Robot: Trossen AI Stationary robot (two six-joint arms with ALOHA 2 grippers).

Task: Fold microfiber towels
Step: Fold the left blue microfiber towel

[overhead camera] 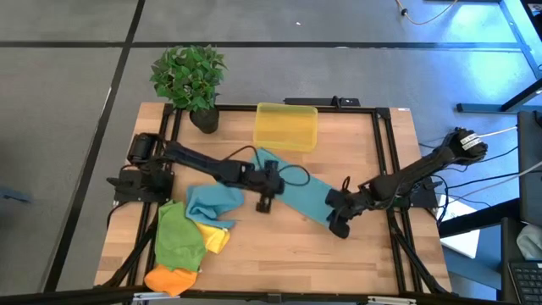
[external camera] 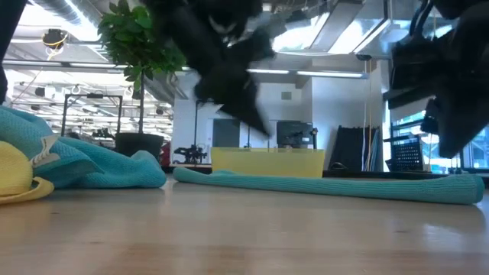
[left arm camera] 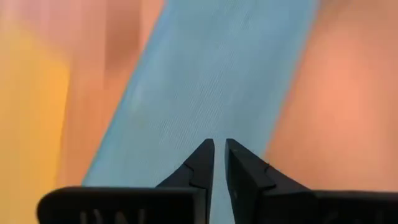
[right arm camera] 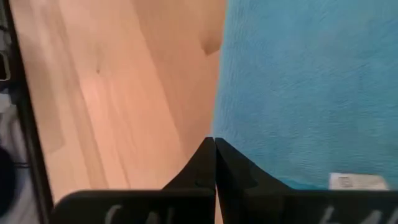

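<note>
While the teal towel [overhead camera: 296,188] lies stretched as a long narrow strip across the table [overhead camera: 373,254], each claw sits over one end of it, probably because a two-arm fold needs both ends handled together. Left gripper [overhead camera: 265,200] is over the strip's end nearest the pile; its wrist view shows the jaws parted by a thin slit with nothing between them, the cloth running straight ahead of the tips, so it looks like a release or a reset, not a grip. Right gripper [overhead camera: 339,225] is at the opposite end, jaws pressed fully together; its wrist view puts the towel edge just ahead and to one side of the tips, with a small white label [right arm camera: 354,181] near them. No cloth visibly pinched there. Yellow bin [overhead camera: 286,126] is beyond the left claw, touching or just beside the strip's far corner; cannot tell which. Other towels wait bunched on the left claw's outer side: second teal towel [overhead camera: 212,206], green towel [overhead camera: 179,235], yellow towel [overhead camera: 217,240], orange towel [overhead camera: 172,277]. Potted plant [overhead camera: 190,78] stands at the far corner, out of the way.
</note>
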